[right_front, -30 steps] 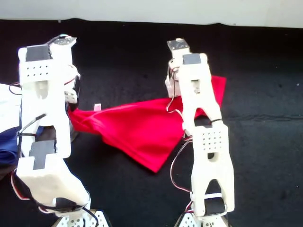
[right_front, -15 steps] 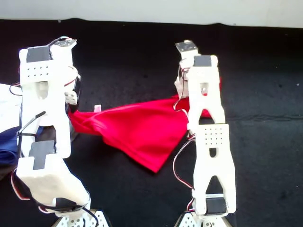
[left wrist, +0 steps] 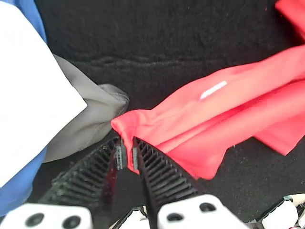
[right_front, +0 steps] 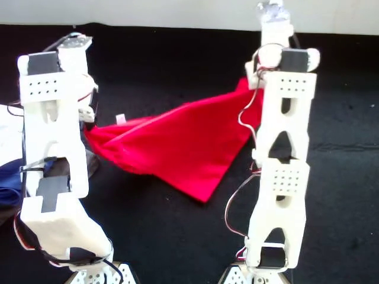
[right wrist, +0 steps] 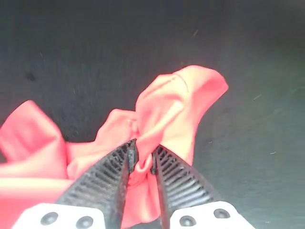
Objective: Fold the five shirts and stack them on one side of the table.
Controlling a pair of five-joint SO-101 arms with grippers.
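A red shirt hangs stretched between the two arms over the black table. My left gripper is shut on the shirt's edge, at the shirt's left end in the high view. In the right wrist view my right gripper is shut on a bunched fold of the red shirt. In the high view that arm reaches toward the table's back edge and holds the shirt's right corner.
A pile of clothes lies by the left arm: a white shirt, a grey one and a blue one. The same pile shows at the left edge of the table. Bare black cloth spreads on the right.
The right arm has swung toward the back and right, pulling the shirt's right corner up and away so the cloth spreads wider. The left arm has barely moved.
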